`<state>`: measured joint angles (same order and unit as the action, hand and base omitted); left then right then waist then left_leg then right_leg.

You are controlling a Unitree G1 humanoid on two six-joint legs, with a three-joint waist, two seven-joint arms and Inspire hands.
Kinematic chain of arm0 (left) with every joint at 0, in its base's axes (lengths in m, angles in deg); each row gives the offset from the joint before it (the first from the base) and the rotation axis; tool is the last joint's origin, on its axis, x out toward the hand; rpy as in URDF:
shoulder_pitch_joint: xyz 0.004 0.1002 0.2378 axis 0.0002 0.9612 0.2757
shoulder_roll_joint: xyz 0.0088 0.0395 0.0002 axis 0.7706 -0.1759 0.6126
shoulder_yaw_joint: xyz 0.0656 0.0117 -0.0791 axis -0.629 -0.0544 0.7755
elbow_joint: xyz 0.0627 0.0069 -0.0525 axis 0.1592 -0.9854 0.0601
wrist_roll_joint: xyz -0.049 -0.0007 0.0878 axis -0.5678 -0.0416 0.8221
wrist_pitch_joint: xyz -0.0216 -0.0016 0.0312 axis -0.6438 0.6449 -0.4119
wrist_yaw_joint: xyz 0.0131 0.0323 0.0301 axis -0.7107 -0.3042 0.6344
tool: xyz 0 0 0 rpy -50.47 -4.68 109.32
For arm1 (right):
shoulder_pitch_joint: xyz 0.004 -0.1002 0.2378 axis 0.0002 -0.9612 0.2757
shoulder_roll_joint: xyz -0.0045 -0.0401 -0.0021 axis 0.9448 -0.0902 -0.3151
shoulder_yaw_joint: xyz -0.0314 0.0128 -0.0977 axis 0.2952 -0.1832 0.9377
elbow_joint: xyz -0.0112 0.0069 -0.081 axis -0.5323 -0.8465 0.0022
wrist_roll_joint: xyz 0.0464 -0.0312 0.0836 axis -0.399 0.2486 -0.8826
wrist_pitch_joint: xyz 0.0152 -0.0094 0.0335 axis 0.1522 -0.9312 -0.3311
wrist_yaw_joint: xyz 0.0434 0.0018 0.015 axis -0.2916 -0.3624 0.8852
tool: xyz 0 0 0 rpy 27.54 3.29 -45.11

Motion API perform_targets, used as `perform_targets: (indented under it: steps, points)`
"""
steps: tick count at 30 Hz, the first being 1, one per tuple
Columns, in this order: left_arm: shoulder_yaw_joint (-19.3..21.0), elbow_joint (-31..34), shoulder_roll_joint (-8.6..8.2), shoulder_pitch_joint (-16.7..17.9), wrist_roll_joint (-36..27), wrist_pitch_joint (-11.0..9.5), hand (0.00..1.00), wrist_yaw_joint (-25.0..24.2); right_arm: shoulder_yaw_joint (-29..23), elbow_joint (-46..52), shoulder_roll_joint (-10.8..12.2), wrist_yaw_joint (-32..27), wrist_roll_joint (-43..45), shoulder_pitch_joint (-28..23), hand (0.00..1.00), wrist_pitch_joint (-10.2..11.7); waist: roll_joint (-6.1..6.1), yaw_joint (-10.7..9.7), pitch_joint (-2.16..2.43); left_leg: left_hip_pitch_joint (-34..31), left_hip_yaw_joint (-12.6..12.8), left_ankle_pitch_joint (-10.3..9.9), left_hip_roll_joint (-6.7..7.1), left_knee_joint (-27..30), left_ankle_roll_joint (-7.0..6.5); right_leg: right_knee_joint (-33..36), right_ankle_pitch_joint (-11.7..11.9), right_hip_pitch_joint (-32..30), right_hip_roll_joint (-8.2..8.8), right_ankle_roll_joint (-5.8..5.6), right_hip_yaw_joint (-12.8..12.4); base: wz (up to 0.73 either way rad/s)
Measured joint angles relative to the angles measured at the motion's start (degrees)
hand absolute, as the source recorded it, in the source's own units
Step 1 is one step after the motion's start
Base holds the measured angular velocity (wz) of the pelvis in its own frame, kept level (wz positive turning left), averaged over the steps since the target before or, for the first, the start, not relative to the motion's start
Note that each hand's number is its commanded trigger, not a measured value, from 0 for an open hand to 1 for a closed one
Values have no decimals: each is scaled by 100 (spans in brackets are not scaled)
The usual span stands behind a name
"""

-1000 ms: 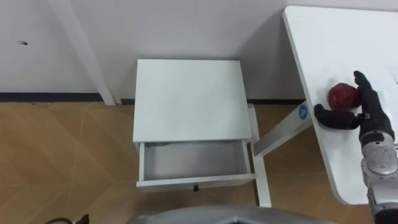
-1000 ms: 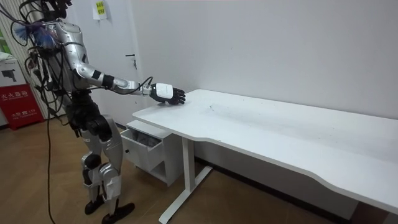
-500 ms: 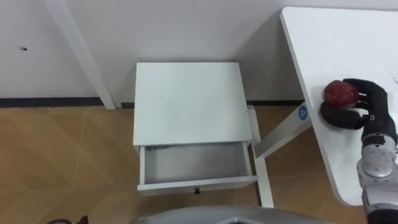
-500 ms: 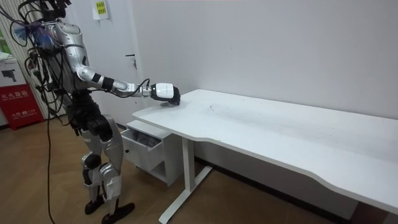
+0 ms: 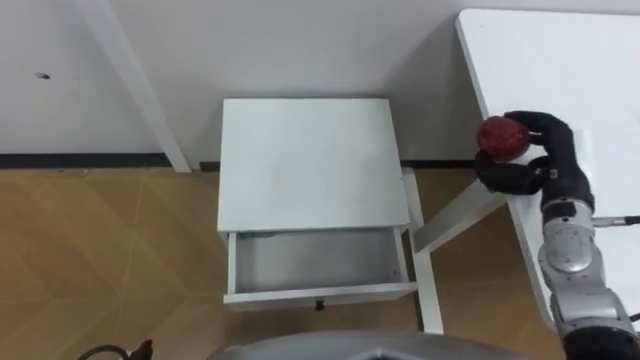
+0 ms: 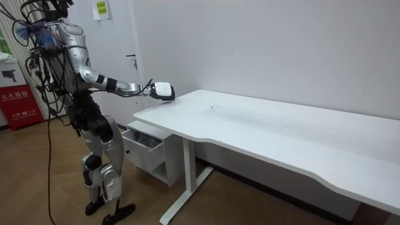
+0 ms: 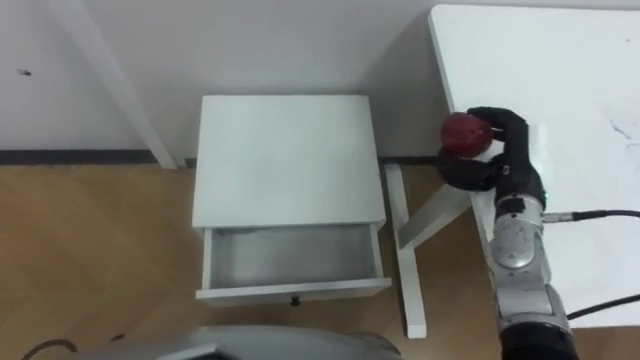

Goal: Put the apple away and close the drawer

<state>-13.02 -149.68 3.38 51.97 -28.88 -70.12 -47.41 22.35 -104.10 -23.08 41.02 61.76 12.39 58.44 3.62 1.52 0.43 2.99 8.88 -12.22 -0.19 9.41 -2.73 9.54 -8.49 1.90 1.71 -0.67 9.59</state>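
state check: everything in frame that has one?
apple: gripped in right hand, at the table edge
drawer: open, apple not in it
right hand: shut on apple

White desk [image 5: 580, 70] at right, its left edge running toward the wall [image 5: 300, 45]. Slanted desk leg [image 5: 445, 225] under that edge, foot bar [image 5: 425, 290] flat on wood floor [image 5: 100, 250]. Dark baseboard [image 5: 80, 157] along wall foot. Red sign [image 6: 19, 97] at room view's left edge.
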Motion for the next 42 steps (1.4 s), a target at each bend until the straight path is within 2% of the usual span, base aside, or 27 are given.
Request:
perform_targets:
  steps: [2, 5, 9, 14, 19, 23, 27, 28, 29, 31, 33, 42]
  points:
    - [-106, -5, -10, -84, 5, -16, 0, -18, 490, 2, 13, 285, 221, -13, 100, -147, -54, 80, -38, -30, -24, 1, -1, 18, 1, -2, 2, -5, 3, 3, 3, 7]
    - [-110, -27, -53, -188, 9, -50, 0, -99, 1034, 126, 68, 735, 509, -16, 100, -198, -152, 227, -91, -96, -26, 1, 4, 13, 0, 7, 1, -75, 7, 2, 23, 0]
    - [-107, -15, -52, -201, 7, -82, 0, -137, 1386, 329, 89, 1061, 622, 25, 100, -194, -199, 405, -80, -150, -57, 10, 1, 16, 7, 4, 1, -146, 22, 2, 43, 5]
    - [-116, -19, -67, -156, 11, -81, 0, -152, 1633, 392, 88, 1349, 624, 109, 100, -204, -96, 516, -27, -226, -219, 16, 4, 17, 11, -18, 1, -146, 26, 2, 181, 16]
    - [-229, -2, -63, -164, 10, -70, 0, -150, 1742, 475, 95, 1469, 743, 119, 100, -216, -68, 517, -43, -233, -339, 15, 25, 12, 11, -106, 1, -69, 29, 2, 207, 13]
    - [-335, -2, -52, -163, -2, -65, 0, -150, 1778, 466, 157, 1589, 1103, 116, 100, -380, -90, 507, -83, -242, -371, 15, 25, 11, 12, -107, 1, -61, 36, 2, 309, 5]
    - [-332, -8, -49, -163, 2, -56, 0, -145, 1776, 229, 195, 1593, 1105, 89, 100, -413, -83, 484, -93, -287, -419, 15, 30, 19, 11, -111, 0, -59, 66, 1, 384, 8]
    - [-332, -8, -49, -165, 2, -44, 0, -137, 1776, 164, 198, 1637, 1105, 88, 90, -470, -79, 484, -91, -334, -430, 15, 34, 29, 11, -109, 0, -87, 75, 1, 436, 6]
    - [-317, -10, -48, -163, 3, -26, 0, -133, 1773, 144, 198, 1695, 1108, 87, 60, -533, -73, 484, -93, -353, -434, 15, 40, 42, 11, -111, 0, -106, 83, 1, 467, 4]
    - [-319, -10, -56, -160, 10, 27, 0, -135, 1757, 92, 196, 1740, 1113, 86, 55, -555, -72, 482, -93, -383, -441, 16, 52, 58, 10, -112, 0, -115, 93, 0, 482, 3]
    - [-323, -4, -59, -162, 9, 45, 0, -138, 1747, 45, 196, 1762, 1130, 86, 0, -567, -65, 464, -87, -435, -451, 15, 61, 111, 9, -112, 0, -124, 106, -1, 489, 7]
    - [-317, -18, -57, -187, -70, 34, 0, -117, 1715, -264, 196, 1776, 1307, 97, 0, -550, -71, 374, -82, -444, -455, 32, 89, 135, -19, -109, 0, -137, 123, -1, 469, 0]
